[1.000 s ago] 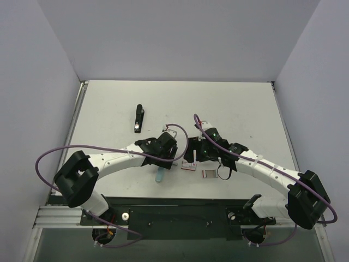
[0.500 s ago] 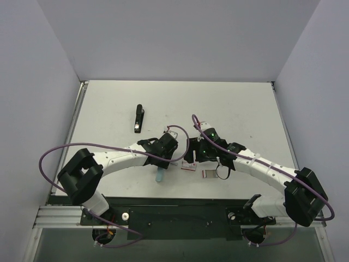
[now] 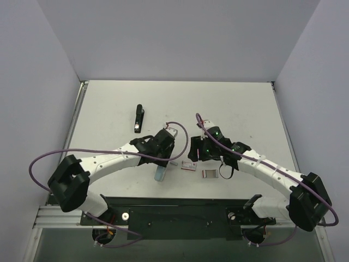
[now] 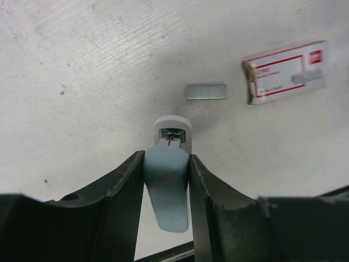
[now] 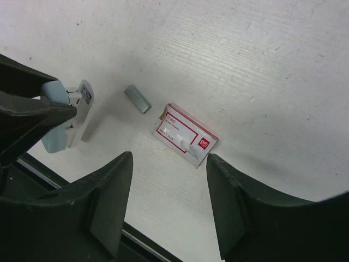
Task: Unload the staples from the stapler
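Closest to the arms' bases was the blue stapler [image 4: 166, 191]. It sat to the left of the red-and-white box [image 4: 284, 72] and nearer than it. The left gripper [image 4: 166, 161] pinched the stapler's blue body from both sides. The stapler's white and metal nose pointed away from the gripper, toward the spot just left of the box.

A small grey-framed box [image 3: 210, 174] lay on the table [image 3: 229, 103], just to the right of the red-and-white box and a bit nearer.

The staples [image 4: 205, 91] lay flat on the table just to the left of the red-and-white box. They made one short silver-grey strip. A small gap showed between the strip and the box, so they did not touch. The strip's long side ran about the same way as the box's long side, so one end pointed at the box's short end. The strip was also a little past the stapler's nose and did not touch it.

The right gripper [image 5: 169, 158] hung over the red-and-white box. Its jaws were spread wide and held nothing.

Far back and well to the left of the red-and-white box lay a black stapler [image 3: 138, 118].
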`<state>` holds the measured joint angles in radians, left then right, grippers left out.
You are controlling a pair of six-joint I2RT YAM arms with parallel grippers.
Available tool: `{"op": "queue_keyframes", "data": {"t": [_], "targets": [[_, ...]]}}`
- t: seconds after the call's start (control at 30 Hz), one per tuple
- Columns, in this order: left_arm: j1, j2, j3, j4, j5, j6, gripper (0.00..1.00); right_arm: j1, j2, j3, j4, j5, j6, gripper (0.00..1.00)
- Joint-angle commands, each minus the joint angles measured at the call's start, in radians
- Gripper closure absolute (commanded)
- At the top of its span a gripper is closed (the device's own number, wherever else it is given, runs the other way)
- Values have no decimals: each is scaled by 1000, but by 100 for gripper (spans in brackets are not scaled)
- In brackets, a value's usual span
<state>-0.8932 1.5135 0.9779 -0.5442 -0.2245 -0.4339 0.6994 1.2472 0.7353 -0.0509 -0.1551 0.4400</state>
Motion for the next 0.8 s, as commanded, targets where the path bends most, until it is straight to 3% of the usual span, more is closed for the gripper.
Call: {"op": "queue_keyframes", "data": {"t": [0.0, 0.23, 0.43, 0.53, 0.77], "targets": [[17, -136, 79, 3, 123, 78, 100, -11, -86, 67, -52, -8, -49, 49], [48, -251, 100, 4, 324, 178, 100, -3, -155, 101, -101, -89, -101, 52], [53, -325, 102, 23, 528, 236, 100, 95, -258, 174, -223, -69, -257, 60], [53, -360, 93, 33, 591, 245, 100, 176, -264, 251, -297, -75, -333, 58], [51, -429, 81, 59, 778, 285, 100, 198, -256, 371, -421, -242, -466, 49]]}}
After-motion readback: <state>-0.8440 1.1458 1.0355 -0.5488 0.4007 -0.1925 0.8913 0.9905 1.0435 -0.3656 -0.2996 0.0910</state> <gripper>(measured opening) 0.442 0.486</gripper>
